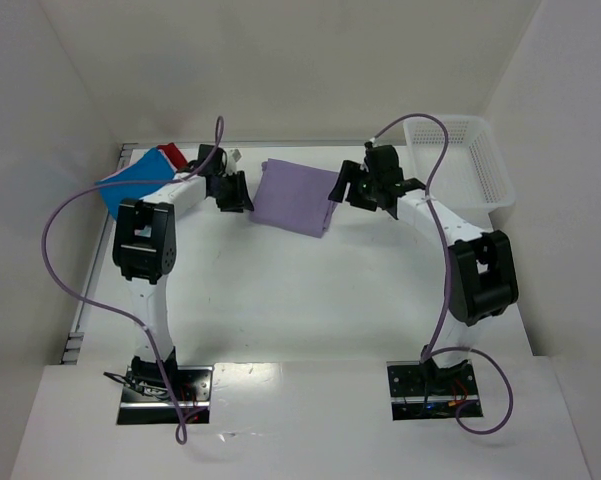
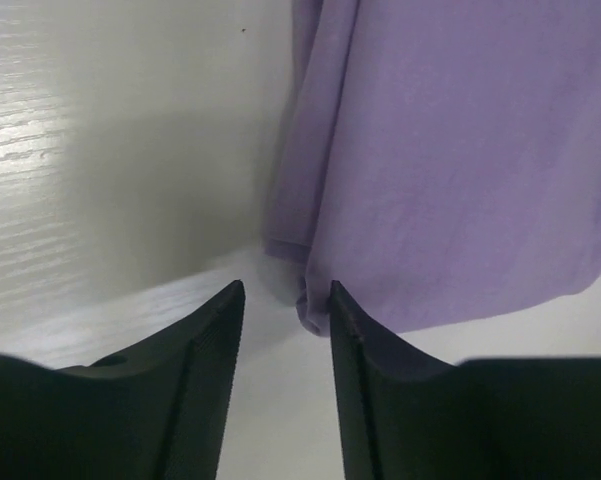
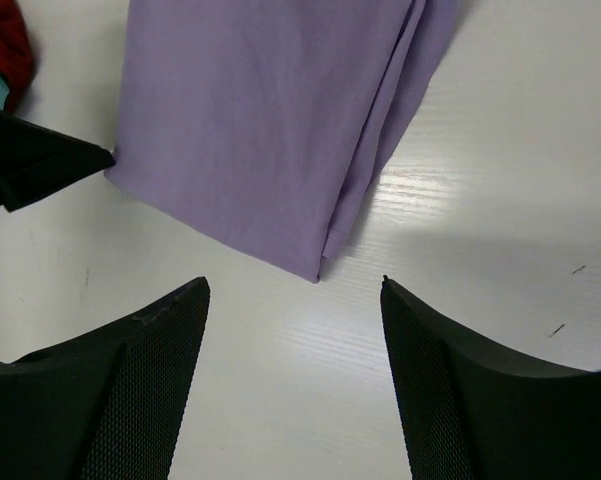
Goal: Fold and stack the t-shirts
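Left gripper [image 2: 285, 292] narrowly apart, right gripper [image 3: 295, 283] wide apart, flanking folded purple shirt [image 1: 295, 198]. Risk: pinching one layer only would unfold it when lifted.

I see the purple t-shirt [image 1: 295, 197] lying flat on the table [image 1: 310, 300], on the far side, near the middle. It is plain lavender, folded into a rough rectangle and turned a little. Along its right edge several layers of cloth lie one over another. The blue t-shirt [image 1: 130, 185] lies folded in the far left corner. The red t-shirt [image 1: 170, 155] lies right against its far edge; only a small part of it shows. Both lie apart from the purple one.
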### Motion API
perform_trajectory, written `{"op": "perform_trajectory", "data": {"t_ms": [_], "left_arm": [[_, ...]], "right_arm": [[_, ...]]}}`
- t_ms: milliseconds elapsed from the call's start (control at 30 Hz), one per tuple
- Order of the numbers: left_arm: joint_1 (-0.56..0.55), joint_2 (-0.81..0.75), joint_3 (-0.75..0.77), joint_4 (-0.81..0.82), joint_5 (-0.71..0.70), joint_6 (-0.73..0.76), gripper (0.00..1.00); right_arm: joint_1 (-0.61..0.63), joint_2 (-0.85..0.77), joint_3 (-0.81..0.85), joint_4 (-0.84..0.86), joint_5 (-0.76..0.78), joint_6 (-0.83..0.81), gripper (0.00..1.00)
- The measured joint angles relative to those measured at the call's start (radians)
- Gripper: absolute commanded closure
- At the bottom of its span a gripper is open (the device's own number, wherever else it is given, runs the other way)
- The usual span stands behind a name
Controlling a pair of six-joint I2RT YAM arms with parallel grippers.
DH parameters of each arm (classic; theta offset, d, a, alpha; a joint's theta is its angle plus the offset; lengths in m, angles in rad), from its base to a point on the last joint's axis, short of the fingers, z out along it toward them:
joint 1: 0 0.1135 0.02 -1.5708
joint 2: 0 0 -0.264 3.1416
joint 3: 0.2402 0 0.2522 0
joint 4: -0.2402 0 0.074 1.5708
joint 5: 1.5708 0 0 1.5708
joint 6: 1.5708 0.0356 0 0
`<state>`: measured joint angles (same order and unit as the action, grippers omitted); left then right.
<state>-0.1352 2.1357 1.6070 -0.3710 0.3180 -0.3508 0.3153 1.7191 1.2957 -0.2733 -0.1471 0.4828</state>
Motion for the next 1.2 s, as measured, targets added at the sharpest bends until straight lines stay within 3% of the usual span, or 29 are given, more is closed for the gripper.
{"op": "perform_trajectory", "data": {"t_ms": [400,833,1000,1067,1100,1133,1200], "left_arm": [[-0.032,0.051,0.0,0.036,0.015,-0.02,0.62],[-0.106,0.046,-0.037,0.078,0.071,-0.023,0.62],[-0.117,0.012,-0.068,0.074,0.06,-0.028,0.4],[-0.119,-0.013,-0.086,0.058,0.041,-0.024,0.21],[-0.118,-0.027,-0.093,0.045,0.032,-0.024,0.06],[-0.117,-0.042,-0.098,0.031,0.021,-0.024,0.01],[-0.116,-0.071,-0.101,0.008,0.004,-0.023,0.01]], "right_arm": [[0.0,-0.063,-0.064,0.003,0.002,0.023,0.25],[0.0,-0.068,-0.08,0.003,0.014,0.037,0.25],[0.0,-0.068,-0.081,0.003,0.017,0.037,0.24],[-0.002,-0.068,-0.081,0.003,0.022,0.036,0.22],[-0.005,-0.068,-0.081,0.003,0.024,0.035,0.2],[-0.006,-0.068,-0.081,0.003,0.025,0.033,0.2],[-0.014,-0.068,-0.081,0.003,0.024,0.026,0.2]]}}
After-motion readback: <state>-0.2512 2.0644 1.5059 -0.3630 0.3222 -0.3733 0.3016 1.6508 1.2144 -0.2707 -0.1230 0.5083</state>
